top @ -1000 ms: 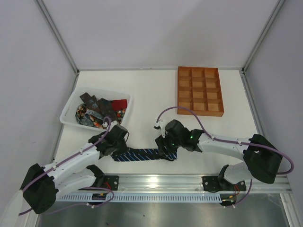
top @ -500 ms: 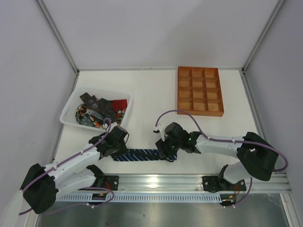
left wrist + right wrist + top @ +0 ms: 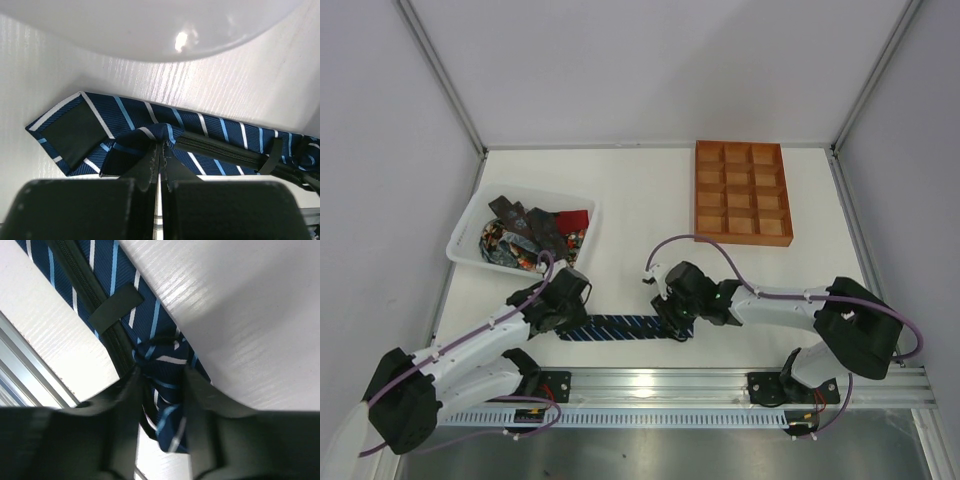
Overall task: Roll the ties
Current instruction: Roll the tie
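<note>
R hand (image 3: pixel 161 390) has just squeezed in on the bunched end of the navy tie (image 3: pixel 620 327), flat near the tabletop's (image 3: pixel 640 200) front edge. L hand (image 3: pixel 161 152) stays pinched shut on its other end. Roll's only just started, imo.

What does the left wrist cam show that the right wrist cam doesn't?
Left wrist only: the wide pointed tip of the navy fabric necktie with light-blue diagonal stripes, dark lining facing the camera, and the left claw shut on a fold beside it.
Right wrist only: the tie's bunched, partly rolled end, gripped by the right claw.
Both: the same tie lying on the white table, with its black back seam and black keeper loop.
</note>
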{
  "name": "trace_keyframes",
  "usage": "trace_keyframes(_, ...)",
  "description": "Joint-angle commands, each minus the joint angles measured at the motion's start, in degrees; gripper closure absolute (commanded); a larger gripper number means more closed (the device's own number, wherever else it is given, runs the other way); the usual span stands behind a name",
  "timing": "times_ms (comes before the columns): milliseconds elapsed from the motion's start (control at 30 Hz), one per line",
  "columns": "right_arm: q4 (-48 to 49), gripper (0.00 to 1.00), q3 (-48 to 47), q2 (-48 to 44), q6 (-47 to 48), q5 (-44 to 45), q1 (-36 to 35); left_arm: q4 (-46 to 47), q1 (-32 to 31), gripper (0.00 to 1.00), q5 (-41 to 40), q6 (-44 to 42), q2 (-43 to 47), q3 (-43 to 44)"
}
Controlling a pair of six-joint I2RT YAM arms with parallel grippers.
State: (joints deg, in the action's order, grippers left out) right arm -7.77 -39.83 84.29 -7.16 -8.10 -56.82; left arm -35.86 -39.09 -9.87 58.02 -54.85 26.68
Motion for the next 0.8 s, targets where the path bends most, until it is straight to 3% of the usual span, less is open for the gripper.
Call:
trace_keyframes(0, 1.97, 0.68, -0.42, -2.20, 1.80, 1.68, -1.19, 0.09, -0.20, 1.00, 0.38, 0.95, 1.50, -1.01)
trace_keyframes(133, 1.97, 0.90, -0.16, -2.64, 2.50, 5.44, -2.77, -1.49, -0.20, 1.00, -0.77, 2.79, 3.69, -2.33)
trace_keyframes(233, 2.76, 1.00, 0.89, -3.78, 3.11, 10.97, -3.74, -2.20, -0.11, 1.00, -1.55, 4.03, 6.15, -3.82)
trace_keyframes(433, 4.43, 1.00, 3.00, -7.47, 3.99, 17.40, -4.97, -3.34, -0.11, 1.00, -4.36, 5.52, 7.74, -4.61)
trace_keyframes(767, 7.15, 1.00, 7.75, -14.76, 4.34, 20.05, -7.16, -0.27, 2.08, 1.00, -9.20, 6.14, 6.77, -6.11)
